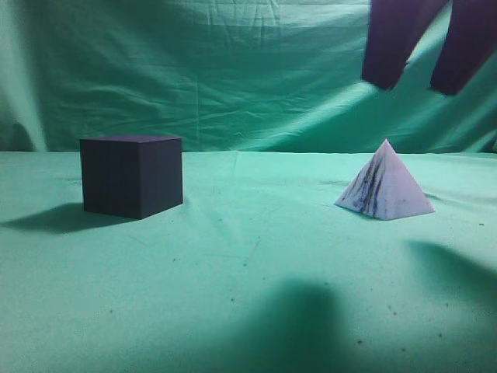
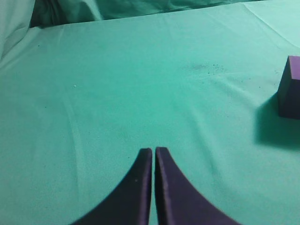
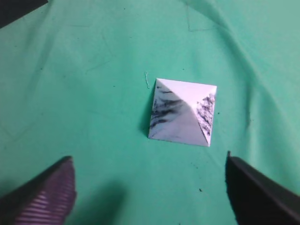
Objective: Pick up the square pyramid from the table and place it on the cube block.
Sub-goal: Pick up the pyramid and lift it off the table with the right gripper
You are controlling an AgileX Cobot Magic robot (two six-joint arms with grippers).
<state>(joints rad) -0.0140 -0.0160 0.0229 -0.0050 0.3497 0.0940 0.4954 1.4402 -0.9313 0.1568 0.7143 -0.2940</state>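
Right fingers [image 3: 260, 194] spread above the square pyramid [image 3: 183, 112]; left fingers [image 2: 140, 187] seemingly pressed together.

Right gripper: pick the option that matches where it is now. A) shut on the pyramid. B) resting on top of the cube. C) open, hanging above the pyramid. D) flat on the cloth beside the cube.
C. The right gripper hangs in the air with its fingers spread, above the square pyramid, which sits untouched on the table, well apart from the cube block.
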